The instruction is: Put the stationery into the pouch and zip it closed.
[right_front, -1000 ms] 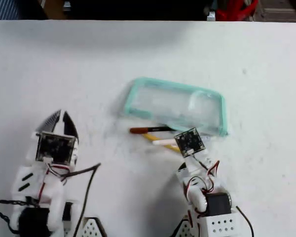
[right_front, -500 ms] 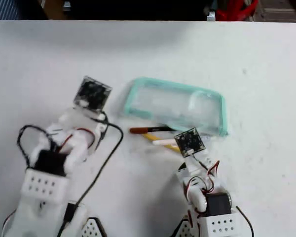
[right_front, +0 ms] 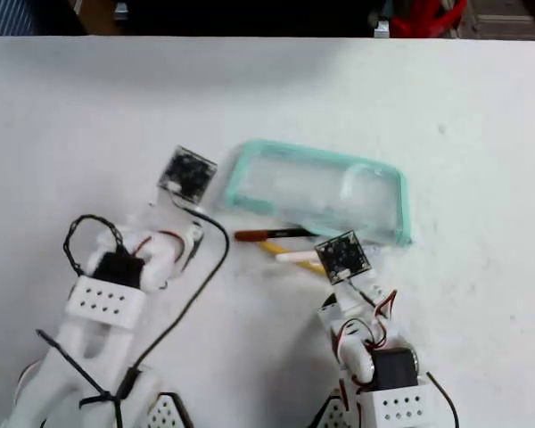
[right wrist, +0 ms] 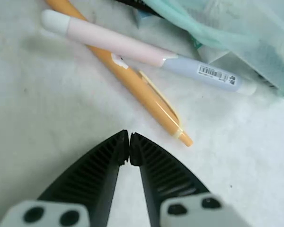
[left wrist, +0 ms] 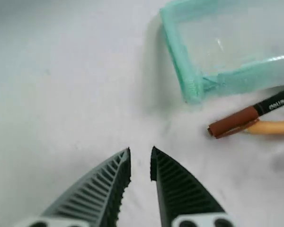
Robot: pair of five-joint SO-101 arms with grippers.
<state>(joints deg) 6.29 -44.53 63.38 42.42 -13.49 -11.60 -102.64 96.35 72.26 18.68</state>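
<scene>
White table (right_front: 71,107), pens (right wrist: 109,42) just beside right hand (right wrist: 128,142)

Not much to read here tbh. The black-barrelled pen with the reddish-brown cap (left wrist: 248,115) has a short word in white lettering (left wrist: 278,102) printed along the barrel, just past the cap. The letters are lower-case and run lengthwise. The pale pink pen with a lilac-blue end (right wrist: 142,52) carries a small white barcode sticker (right wrist: 217,74) on the lilac part, with a row of tiny digits under the bars, too small to make out.
</scene>
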